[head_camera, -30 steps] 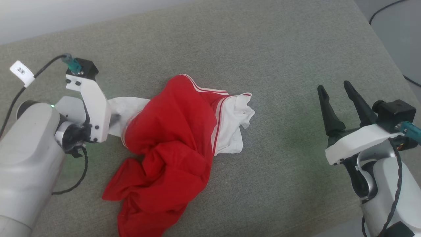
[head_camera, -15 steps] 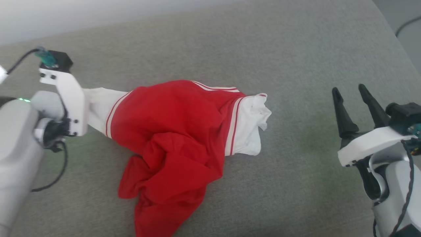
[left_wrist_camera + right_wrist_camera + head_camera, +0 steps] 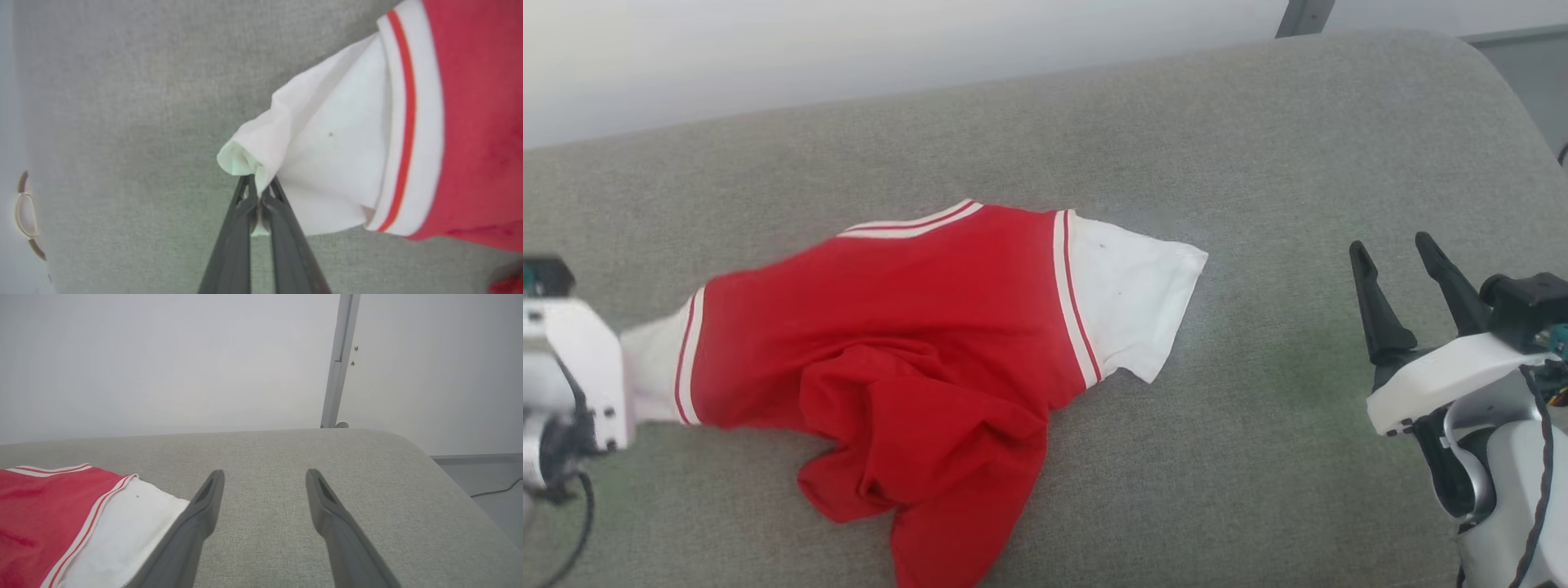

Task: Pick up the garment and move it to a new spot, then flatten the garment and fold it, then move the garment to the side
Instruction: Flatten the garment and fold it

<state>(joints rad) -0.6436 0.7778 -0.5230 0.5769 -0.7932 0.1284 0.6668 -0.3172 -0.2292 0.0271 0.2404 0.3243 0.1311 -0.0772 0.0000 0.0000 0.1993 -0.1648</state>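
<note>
The garment (image 3: 915,327), a red T-shirt with white sleeves and red-white stripe trim, lies stretched sideways across the grey cushion (image 3: 1258,147); its lower body is bunched toward the front. Its chest letters are hidden. My left gripper (image 3: 258,192) is shut on the bunched cuff of the left white sleeve (image 3: 327,155); in the head view its white wrist housing (image 3: 580,367) hides the fingers at the far left. My right gripper (image 3: 1401,257) stands open to the right of the other white sleeve (image 3: 1131,302), apart from it, and in the right wrist view the right gripper (image 3: 264,475) holds nothing.
The cushion's rounded far edge meets a pale wall (image 3: 849,57), with a grey post (image 3: 337,363) behind the right corner. A dark cable (image 3: 496,490) lies on the floor to the right. Bare cushion stretches behind and right of the shirt.
My left gripper has pulled the sleeve leftward, drawing the shirt's upper part out flatter and wider. The head camera has shifted. The right gripper stays open in much the same place.
</note>
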